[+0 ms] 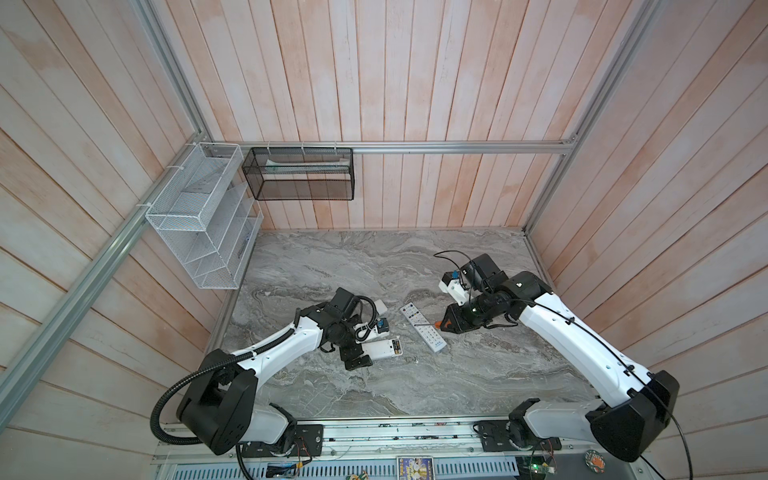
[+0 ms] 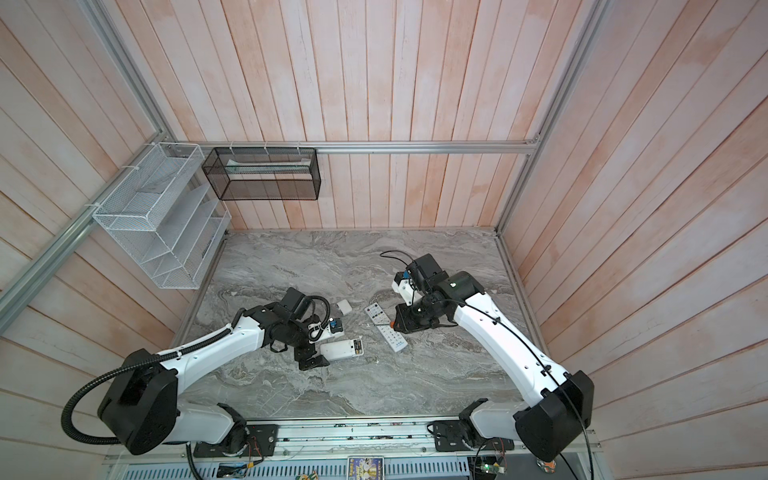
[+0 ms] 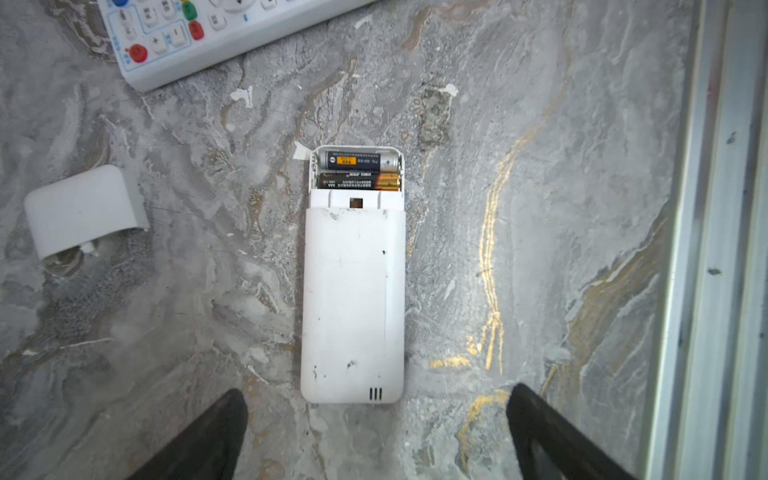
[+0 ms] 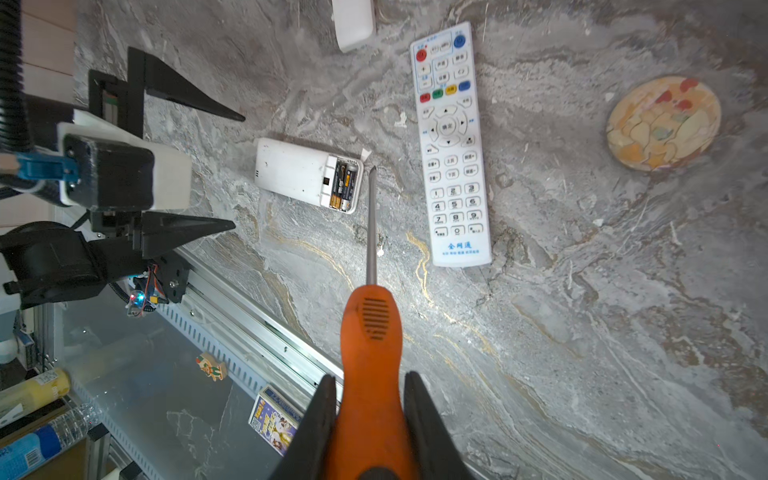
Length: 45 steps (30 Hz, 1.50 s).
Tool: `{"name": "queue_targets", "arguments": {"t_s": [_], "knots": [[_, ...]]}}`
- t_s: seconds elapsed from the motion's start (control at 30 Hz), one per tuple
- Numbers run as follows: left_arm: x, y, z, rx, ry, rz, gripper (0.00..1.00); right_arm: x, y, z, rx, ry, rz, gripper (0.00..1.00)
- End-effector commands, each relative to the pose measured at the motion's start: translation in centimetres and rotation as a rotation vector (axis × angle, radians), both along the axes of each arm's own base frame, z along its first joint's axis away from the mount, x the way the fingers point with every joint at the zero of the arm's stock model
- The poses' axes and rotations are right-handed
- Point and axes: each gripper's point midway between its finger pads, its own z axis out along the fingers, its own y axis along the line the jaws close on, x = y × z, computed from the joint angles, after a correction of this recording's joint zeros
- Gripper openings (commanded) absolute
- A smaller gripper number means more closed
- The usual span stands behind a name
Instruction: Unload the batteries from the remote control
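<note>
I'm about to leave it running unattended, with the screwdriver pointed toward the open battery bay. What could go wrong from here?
The left gripper is open and off the small white remote, so a pry from the screwdriver in the right gripper may just shove it along. The batteries, levered out fast, could roll off across the table. The shaft hangs close to the long remote and might knock it.
</note>
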Motion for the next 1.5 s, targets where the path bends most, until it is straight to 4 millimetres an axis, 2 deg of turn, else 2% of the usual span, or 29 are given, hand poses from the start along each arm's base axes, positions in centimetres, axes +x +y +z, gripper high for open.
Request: {"name": "queue_targets", "arguments": {"t_s": [0.0,0.17,0.47,0.6,0.73,0.83,1.07,1.3,1.37,1.47], "knots": [[1.0,-0.9,-0.8,-0.030,-0.096,-0.051,0.99,-0.4,0.7,0.9,0.067,-0.012,-0.006,0.10],[1.7,-0.2,-2.5,0.024,-0.149,-0.046,0.99,-0.5,1.2,1.2,0.102,-0.009,-0.011,0.09],[1.8,-0.2,-4.8,0.078,-0.114,-0.059,0.96,-0.6,1.7,0.9,0.118,0.009,-0.017,0.09],[1.4,-0.2,-5.5,0.094,-0.077,-0.072,0.89,-0.5,1.9,1.1,0.124,0.012,-0.019,0.09],[1.1,-0.5,-5.8,0.088,-0.045,-0.078,0.74,-0.5,2.0,1.0,0.129,0.019,-0.023,0.09],[0.6,-0.7,-5.9,0.085,-0.016,-0.091,0.61,-0.5,2.0,1.0,0.135,0.028,-0.027,0.09],[-0.5,-1.5,-5.0,0.036,0.042,-0.105,0.52,-0.7,2.1,1.0,0.141,0.040,-0.033,0.10],[0.6,-2.6,-2.4,-0.011,0.006,0.012,0.53,-1.1,2.6,0.0,0.136,0.047,-0.084,0.09],[0.5,-2.9,-2.2,-0.005,0.021,0.051,0.54,-1.2,3.0,-0.4,0.149,0.051,-0.108,0.09],[-0.1,-3.2,-2.9,0.042,0.052,0.095,0.54,-1.4,3.1,-1.1,0.149,0.059,-0.143,0.09]]}}
